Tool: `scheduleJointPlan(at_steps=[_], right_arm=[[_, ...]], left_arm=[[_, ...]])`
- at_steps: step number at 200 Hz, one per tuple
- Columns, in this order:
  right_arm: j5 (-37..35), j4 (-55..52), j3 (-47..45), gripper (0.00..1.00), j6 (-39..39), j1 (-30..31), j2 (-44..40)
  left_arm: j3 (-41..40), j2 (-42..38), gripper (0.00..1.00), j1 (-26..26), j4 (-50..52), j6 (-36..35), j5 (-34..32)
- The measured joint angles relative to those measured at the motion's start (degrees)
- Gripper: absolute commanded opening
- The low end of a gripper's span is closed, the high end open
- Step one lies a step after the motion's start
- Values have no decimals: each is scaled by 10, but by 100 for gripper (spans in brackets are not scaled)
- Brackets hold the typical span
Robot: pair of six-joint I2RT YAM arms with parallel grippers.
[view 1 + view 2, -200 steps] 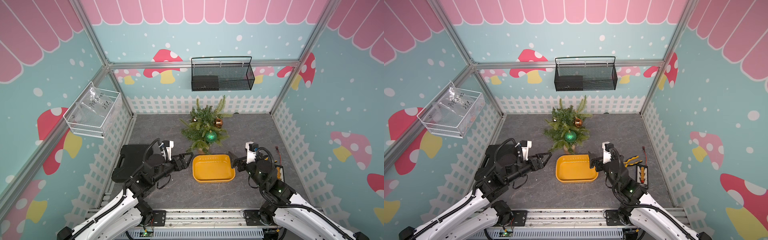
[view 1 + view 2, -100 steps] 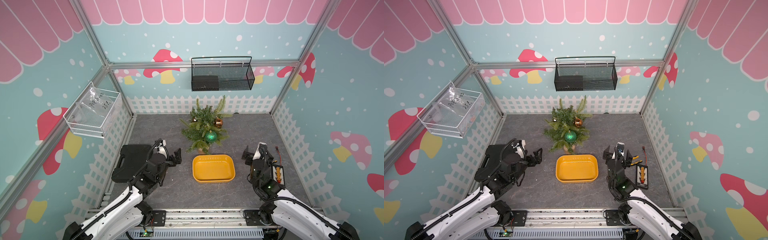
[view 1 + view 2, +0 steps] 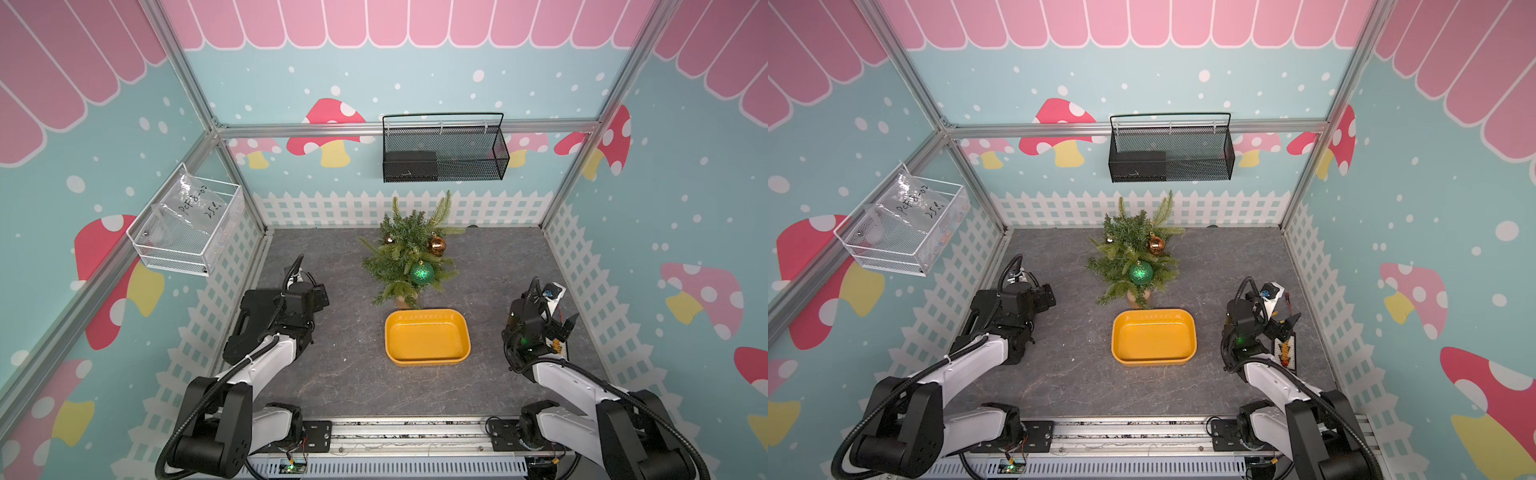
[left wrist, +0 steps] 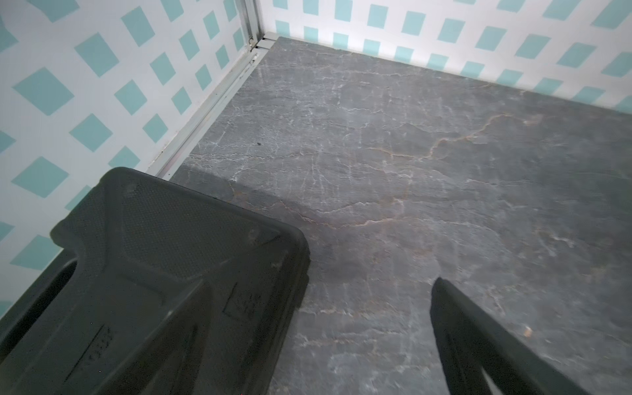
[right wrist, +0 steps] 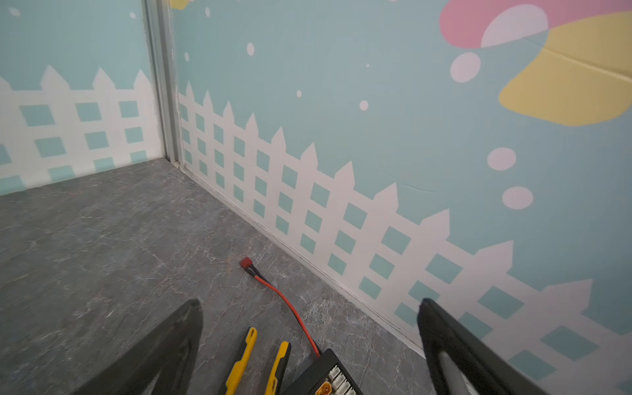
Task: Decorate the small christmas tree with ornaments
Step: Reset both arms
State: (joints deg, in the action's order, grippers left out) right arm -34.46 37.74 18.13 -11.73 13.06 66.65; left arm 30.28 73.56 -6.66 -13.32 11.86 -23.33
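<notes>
The small christmas tree (image 3: 405,253) (image 3: 1125,253) stands upright at the back middle of the grey table. Three ornaments hang on it: a glittery green ball (image 3: 422,272) (image 3: 1140,272) low in front, a copper-orange ball (image 3: 436,245) (image 3: 1155,245) on the right, and a tiny dark ball (image 3: 389,239) (image 3: 1109,240) on the left. My left gripper (image 3: 321,297) (image 4: 319,284) is open and empty at the left, over a black case's corner. My right gripper (image 3: 562,328) (image 5: 309,302) is open and empty near the right wall, above tools.
An empty yellow tray (image 3: 388,336) (image 3: 1113,336) lies in front of the tree. The black case (image 3: 253,316) (image 4: 171,256) sits by the left wall. Yellow-handled pliers (image 5: 246,355), a black connector board (image 5: 325,379) and a red wire (image 5: 290,307) lie at the right wall. Wire baskets (image 3: 442,147) (image 3: 187,232) hang above.
Both arms have drawn back from the yellow tray's sides, the left toward the black case, the right toward the right wall. Both grippers stayed open. The tree and ornaments have not moved.
</notes>
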Motion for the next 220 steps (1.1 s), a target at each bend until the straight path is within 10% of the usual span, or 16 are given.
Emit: scheduleJointPlan(at_steps=[92,220], right_arm=[[121,369,-86,96,101,-85,198],[221,386,-73,100,99,-120,210]], left_arm=[[-82,150,100,19,-304,-71,29],[-82,154,100,20,-379,-76,32]])
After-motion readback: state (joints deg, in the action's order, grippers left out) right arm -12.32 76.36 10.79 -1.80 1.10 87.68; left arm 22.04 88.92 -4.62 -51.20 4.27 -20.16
